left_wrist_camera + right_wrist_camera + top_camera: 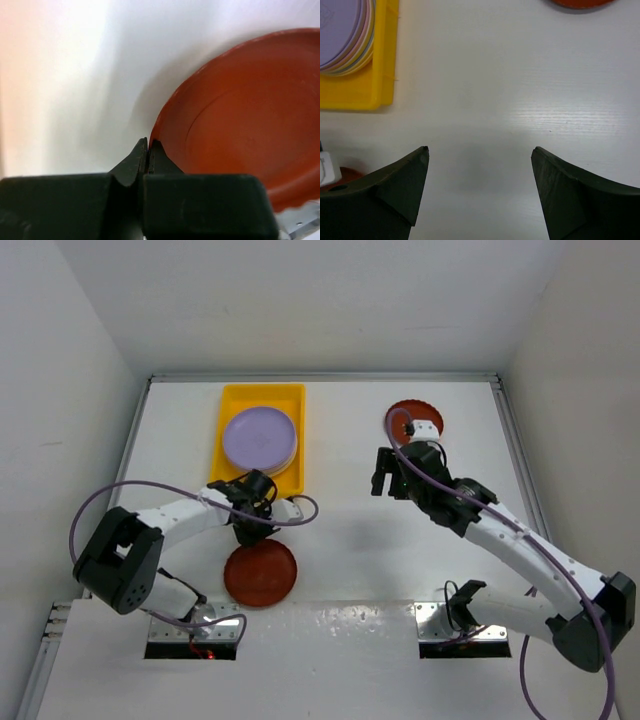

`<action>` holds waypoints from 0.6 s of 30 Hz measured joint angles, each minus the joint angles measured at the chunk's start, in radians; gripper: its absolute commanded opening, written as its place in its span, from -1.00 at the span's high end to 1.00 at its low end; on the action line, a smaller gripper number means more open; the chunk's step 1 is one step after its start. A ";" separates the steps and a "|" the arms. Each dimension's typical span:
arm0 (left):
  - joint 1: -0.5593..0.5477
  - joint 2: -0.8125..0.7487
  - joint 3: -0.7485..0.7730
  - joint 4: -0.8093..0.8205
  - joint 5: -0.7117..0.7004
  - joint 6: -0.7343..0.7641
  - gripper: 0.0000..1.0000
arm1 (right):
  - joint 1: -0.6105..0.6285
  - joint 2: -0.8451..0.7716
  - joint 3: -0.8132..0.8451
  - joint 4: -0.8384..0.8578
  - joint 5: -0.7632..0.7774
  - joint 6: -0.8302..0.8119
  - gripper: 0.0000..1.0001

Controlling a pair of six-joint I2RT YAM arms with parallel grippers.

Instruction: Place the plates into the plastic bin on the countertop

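Left wrist view: nipping at the far rim of the dark red plate (240,125), lying on the counter (75,100) just short of the yellow bin (262,400), with left fingers (132,162) fully closed, hold unconfirmed; hanging well apart with right fingers (400,185) wide, empty.

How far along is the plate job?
Done: a stack of plates, lavender on top, sits in the yellow bin. In hand: the left pincer is shut on the rim of the near dark red plate, which lies on the countertop. Left: that plate and the far dark red plate; right pincer open, empty.
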 measured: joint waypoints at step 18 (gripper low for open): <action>0.328 0.102 0.967 -0.187 0.229 -0.130 1.00 | -0.145 0.035 -0.037 0.001 -0.040 0.011 -0.78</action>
